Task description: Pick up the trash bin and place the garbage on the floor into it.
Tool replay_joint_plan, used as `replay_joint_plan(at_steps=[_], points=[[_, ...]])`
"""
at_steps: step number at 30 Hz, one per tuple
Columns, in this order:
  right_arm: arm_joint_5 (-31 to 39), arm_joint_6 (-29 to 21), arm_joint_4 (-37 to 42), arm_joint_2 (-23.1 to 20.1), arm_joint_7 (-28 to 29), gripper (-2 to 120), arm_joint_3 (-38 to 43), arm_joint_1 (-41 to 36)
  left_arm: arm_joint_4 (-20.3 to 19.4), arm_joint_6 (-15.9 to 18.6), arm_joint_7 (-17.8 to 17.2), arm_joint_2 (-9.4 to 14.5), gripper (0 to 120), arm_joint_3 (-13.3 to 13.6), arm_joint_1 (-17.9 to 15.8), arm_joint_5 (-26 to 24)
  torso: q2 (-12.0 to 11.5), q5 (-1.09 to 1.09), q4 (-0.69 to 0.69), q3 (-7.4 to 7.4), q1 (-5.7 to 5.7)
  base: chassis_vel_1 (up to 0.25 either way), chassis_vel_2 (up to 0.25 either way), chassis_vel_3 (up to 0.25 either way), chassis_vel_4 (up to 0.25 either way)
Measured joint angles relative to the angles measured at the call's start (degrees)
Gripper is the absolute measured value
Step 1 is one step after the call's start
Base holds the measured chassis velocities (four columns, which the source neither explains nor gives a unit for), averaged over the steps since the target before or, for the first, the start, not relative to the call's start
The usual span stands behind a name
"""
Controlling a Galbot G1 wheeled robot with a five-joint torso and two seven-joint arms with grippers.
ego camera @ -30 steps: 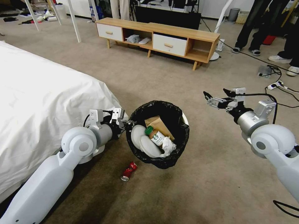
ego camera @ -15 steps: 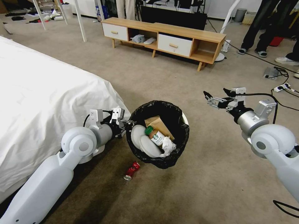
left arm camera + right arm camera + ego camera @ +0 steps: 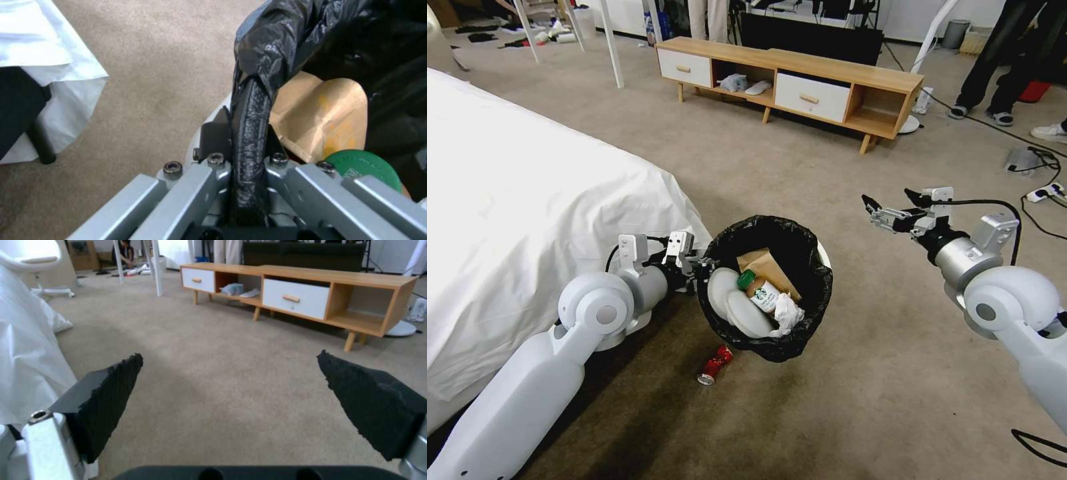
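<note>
The trash bin (image 3: pixel 774 224), white with a black bag over its rim, hangs tilted just above the floor (image 3: pixel 894 400). My left gripper (image 3: pixel 702 265) is shut on its near-left rim; in the left wrist view the bag-covered rim (image 3: pixel 251 110) sits pinched in the left gripper (image 3: pixel 244 133). Inside lie a brown paper bag (image 3: pixel 764 263), a green-capped bottle (image 3: pixel 758 290) and white tissue (image 3: pixel 787 313). A crushed red can (image 3: pixel 715 365) lies on the carpet below the bin's left side. My right gripper (image 3: pixel 887 197) hovers open and empty to the bin's right.
A bed with a white sheet (image 3: pixel 514 200) fills the left side, close to my left arm. A low wooden cabinet (image 3: pixel 800 80) stands at the back. Cables and a power strip (image 3: pixel 1040 193) lie at far right. Open carpet spreads ahead and right.
The whole picture has shifted right, so the camera has turned left. Both arms and the held bin keep the same pose; the can now sits slightly nearer the bin in view.
</note>
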Motion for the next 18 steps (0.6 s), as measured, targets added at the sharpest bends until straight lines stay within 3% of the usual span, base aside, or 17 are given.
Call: replay_joint_plan(at_steps=[18], points=[[-0.2, 0.1, -0.1, 0.1, -0.1, 100, -0.4, 0.1, 0.2, 0.0, 0.3, -0.2, 2, 0.2, 0.0, 0.4, 0.0, 0.0, 0.01, 0.0, 0.0, 0.0, 0.0, 0.0, 0.0]])
